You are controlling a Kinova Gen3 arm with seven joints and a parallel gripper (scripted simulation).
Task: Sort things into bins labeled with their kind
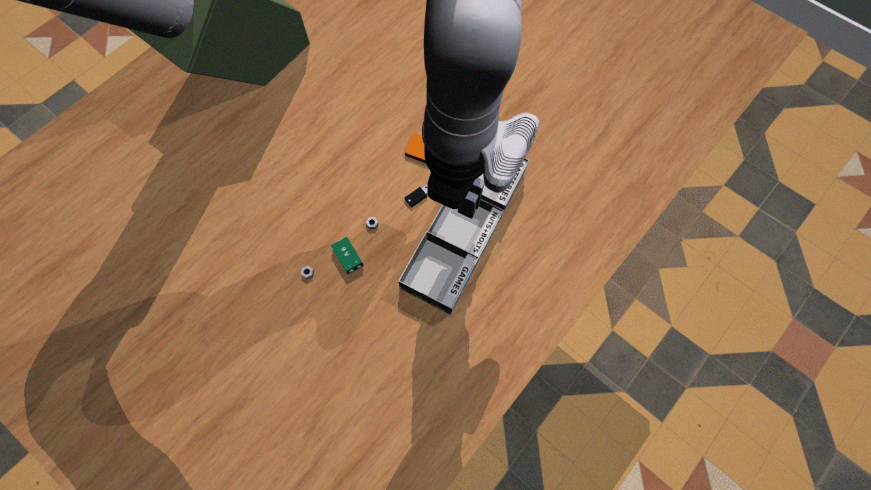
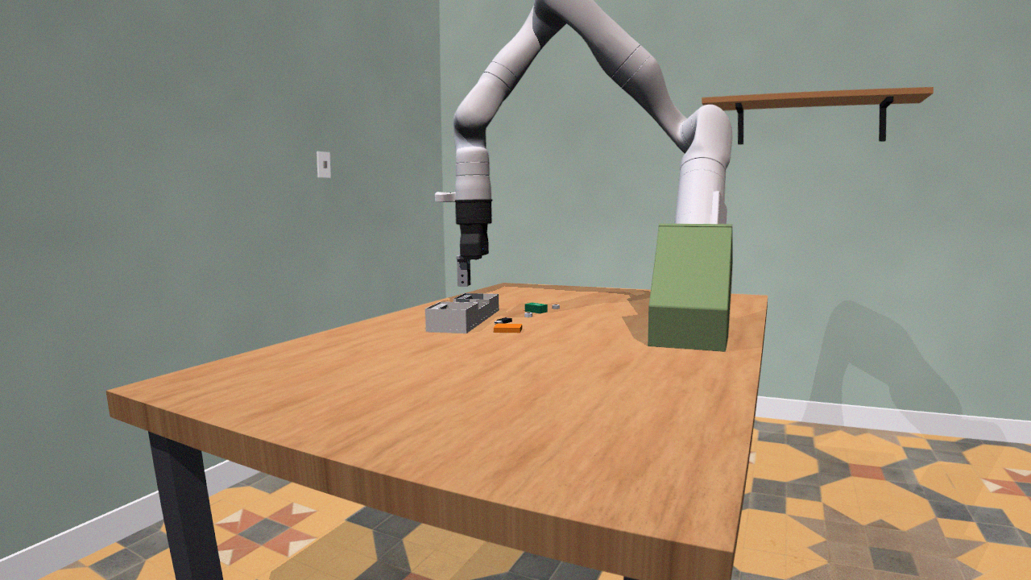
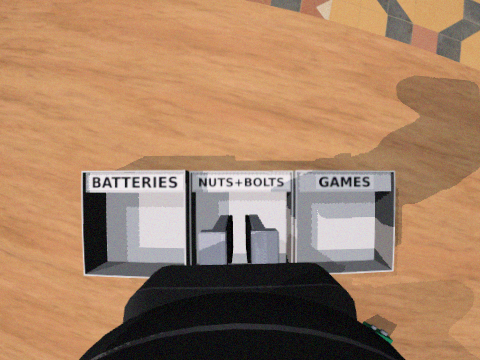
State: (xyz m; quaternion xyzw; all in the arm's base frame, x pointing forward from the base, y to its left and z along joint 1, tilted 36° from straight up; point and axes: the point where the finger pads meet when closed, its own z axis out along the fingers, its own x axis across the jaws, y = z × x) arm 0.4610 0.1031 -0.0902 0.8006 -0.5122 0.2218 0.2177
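Hand [image 3: 239, 234] hangs above the NUTS+BOLTS bin [image 3: 242, 183], fingers nearly shut, grasping nothing. Two hex nuts [image 1: 371, 222] [image 1: 307, 272] sit on the tabletop left of that bin, flanking the green battery [image 1: 346, 254]. Nuts look small, stiff, slippery; pinch across opposite flats.
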